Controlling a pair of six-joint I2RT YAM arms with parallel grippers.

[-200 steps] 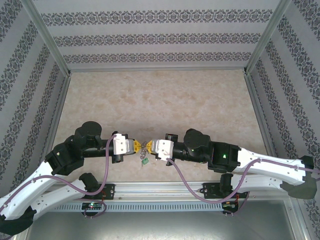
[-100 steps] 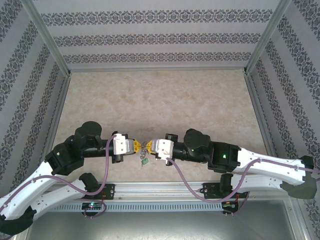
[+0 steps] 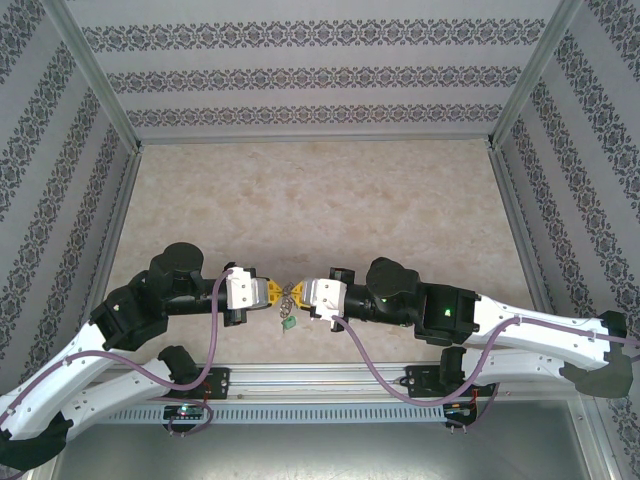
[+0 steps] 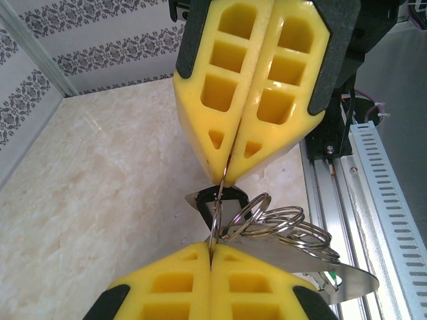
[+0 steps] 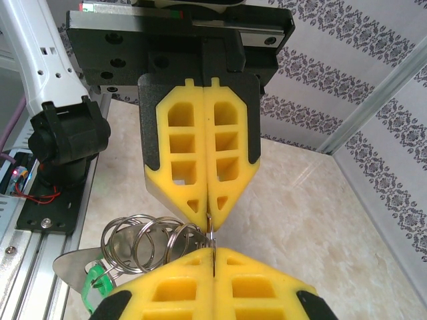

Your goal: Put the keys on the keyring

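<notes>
Left fingers [image 4: 180, 270] pinch keyring [image 4: 350, 280] ring; right fingers [image 4: 200, 123] pinch key [image 4: 220, 195].

Bright, even, diffuse lighting throughout.
Faint soft shadows are cast on the table [image 3: 320, 200] beneath the arms [image 3: 150, 300]; a pale sheen is seen on the keyring [image 4: 353, 280] above the table; the nearest foreground is slightly softened.

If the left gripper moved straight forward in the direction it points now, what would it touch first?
Probably the key, whose black head sits just ahead of the left gripper; the right gripper is directly behind it, tip to tip.
</notes>
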